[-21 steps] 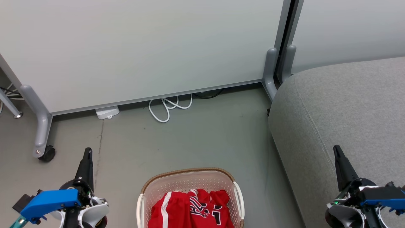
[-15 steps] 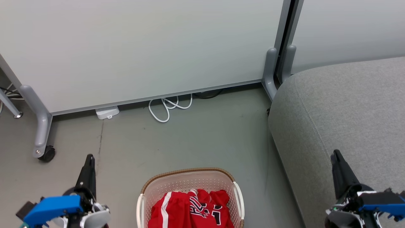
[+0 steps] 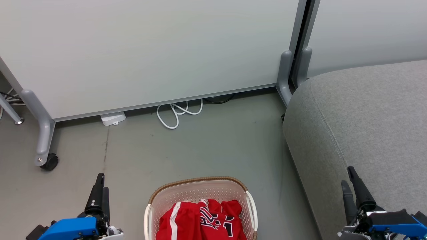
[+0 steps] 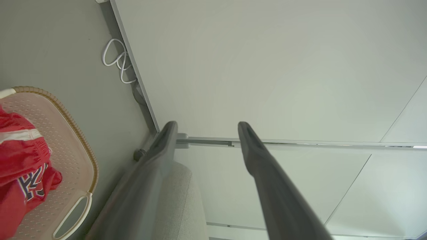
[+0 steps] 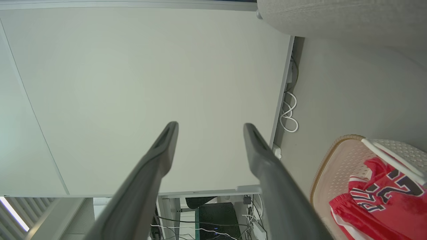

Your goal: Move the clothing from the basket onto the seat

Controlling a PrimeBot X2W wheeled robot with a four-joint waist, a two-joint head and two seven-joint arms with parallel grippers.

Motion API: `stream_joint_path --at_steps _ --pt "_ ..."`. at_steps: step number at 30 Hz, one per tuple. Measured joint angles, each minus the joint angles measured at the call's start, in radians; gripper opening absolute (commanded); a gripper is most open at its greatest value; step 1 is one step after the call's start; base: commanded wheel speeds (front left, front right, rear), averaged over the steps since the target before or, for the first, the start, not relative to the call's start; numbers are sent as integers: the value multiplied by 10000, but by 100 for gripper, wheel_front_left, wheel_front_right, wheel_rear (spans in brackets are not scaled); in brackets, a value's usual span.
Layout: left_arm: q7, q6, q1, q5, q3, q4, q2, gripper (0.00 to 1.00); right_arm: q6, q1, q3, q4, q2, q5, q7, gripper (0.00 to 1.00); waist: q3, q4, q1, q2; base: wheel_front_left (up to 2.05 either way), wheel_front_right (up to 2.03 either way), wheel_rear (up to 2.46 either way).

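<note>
**Both hands open and empty, clothing in basket on floor**

Basket [image 3: 196, 180] stands on the floor [image 3: 217, 146], near the seat's [image 3: 367, 110] rounded side edge, with a strip of bare floor between them. Not touching.

The clothing [image 3: 186, 220] is all inside the basket, bunched toward its near end; the far end's perforated wall is bare. Two red pieces are visible: one with a white stripe on the robot's left, and a jersey [image 3: 217, 223] with black-and-white lettering on the robot's right. Nothing red lies on the seat.

Left hand [image 3: 102, 181] is over the floor to the left of the basket, apart from its rim, fingers pointing toward the partition panel [image 3: 150, 50]. The left wrist view shows its two fingers spread wide with nothing between them.

Right hand [image 3: 347, 175] is over the seat, near its side edge and to the right of the basket. The right wrist view shows the same: fingers wide apart, gripping nothing. It isn't touching the basket or the clothing.

Along the floor's far edge, under the panel, lie a looped white cable [image 3: 173, 115] and a small white box [image 3: 113, 118]. A panel leg with a black caster [image 3: 50, 162] stands at the floor's far left.
</note>
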Motion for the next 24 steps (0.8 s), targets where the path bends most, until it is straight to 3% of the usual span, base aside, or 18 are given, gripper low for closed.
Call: stream_joint_path --at_steps 24 --pt "-1001 397 -159 4614 -667 -318 21 100 0 -83 240 -291 -2 -4882 -976 100 35 12 0 0 0 0 0"
